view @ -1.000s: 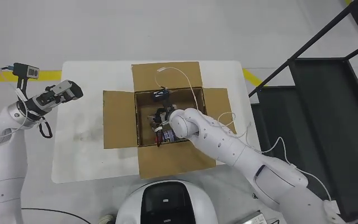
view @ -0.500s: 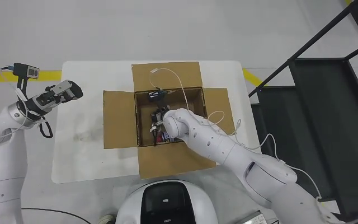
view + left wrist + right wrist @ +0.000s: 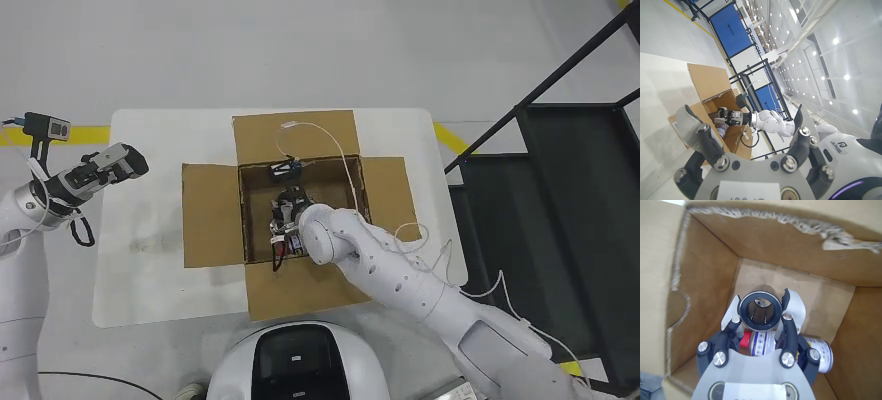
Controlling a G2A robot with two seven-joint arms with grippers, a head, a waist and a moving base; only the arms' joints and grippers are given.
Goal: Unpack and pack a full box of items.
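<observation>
An open cardboard box (image 3: 212,214) stands mid-table with all flaps folded out. My right gripper (image 3: 283,225) is down inside it, shut on a metal cylinder with a black ring end (image 3: 772,323); its fingers (image 3: 791,306) clamp the cylinder's sides. Under the right gripper (image 3: 762,297) lies a white spray can with a red cap (image 3: 762,342) on the box floor. My left gripper (image 3: 135,160) hangs open and empty above the table's left edge. The left wrist view shows the box (image 3: 710,83) and the right gripper (image 3: 718,114) with the cylinder (image 3: 712,114) above the spray can.
The white table (image 3: 150,260) has bare room left of the box. A white cable (image 3: 330,140) loops from the right wrist over the far flap. A black metal stair frame (image 3: 560,180) stands to the table's right.
The right arm has shifted inside the box, its forearm swinging toward the near side, and the box has slid a little to the left. The left arm has kept still.
</observation>
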